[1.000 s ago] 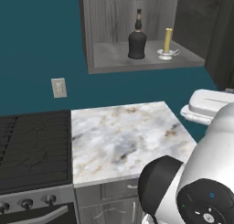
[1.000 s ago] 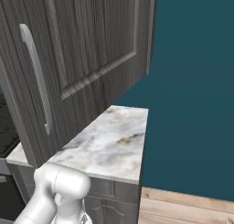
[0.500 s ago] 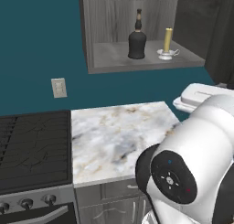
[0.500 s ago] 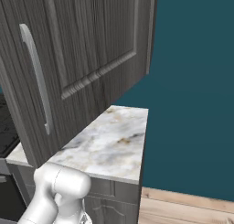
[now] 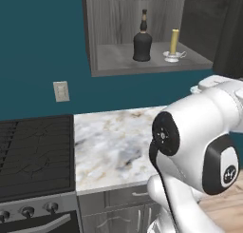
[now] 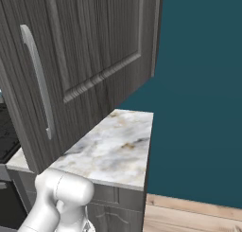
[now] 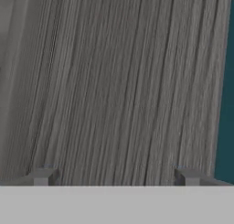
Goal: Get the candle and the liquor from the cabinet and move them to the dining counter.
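Since a second ago, the arm's large white elbow has been swung further left and up across the left base view, so that more of the small marble worktop (image 5: pixel 114 146) is covered; the base views themselves are unchanged. The cabinet (image 5: pixel 118 37) is seen standing open, its door (image 6: pixel 94 51) swung out with the silver bar handle (image 6: pixel 38 79) upright on it. On the cabinet shelf the liquor (image 5: pixel 142 39) is stood upright, and the candle (image 5: pixel 174 45) is set in its white holder just beside it, apart from it. In the hand view the gripper (image 7: pixel 116 177) is held wide open, nothing between its fingertips (image 7: pixel 43 176), facing wood grain
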